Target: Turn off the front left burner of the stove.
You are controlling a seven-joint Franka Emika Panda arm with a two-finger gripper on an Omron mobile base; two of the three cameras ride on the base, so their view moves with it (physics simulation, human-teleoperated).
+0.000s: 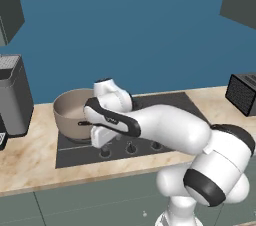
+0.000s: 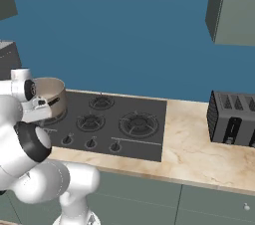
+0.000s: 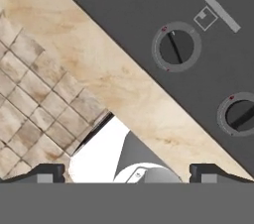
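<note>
The stove (image 1: 170, 102) is a flat dark grey cooktop set into the marble counter, also seen as stove (image 2: 144, 142) and stove (image 3: 149, 5). Small black knobs line its front edge: knob (image 1: 131, 148), knob (image 2: 90, 143). A tan pot (image 1: 70, 107) stands on its left side. In the hand view, two knobs show at the right, knob (image 3: 176, 47) and knob (image 3: 243, 114). My gripper (image 3: 130, 173) is open, its fingertips (image 3: 47, 173) wide apart with nothing between them. It hovers over the counter's front edge, near the left knobs. My hand (image 1: 100, 135) hangs beside the pot.
A black toaster (image 1: 242, 92), also toaster (image 2: 231, 118), sits on the counter at the right. A grey boxy appliance (image 1: 12, 95) stands at the far left. Tiled floor (image 3: 30, 109) shows past the counter edge (image 3: 99, 74). Grey cabinets hang above.
</note>
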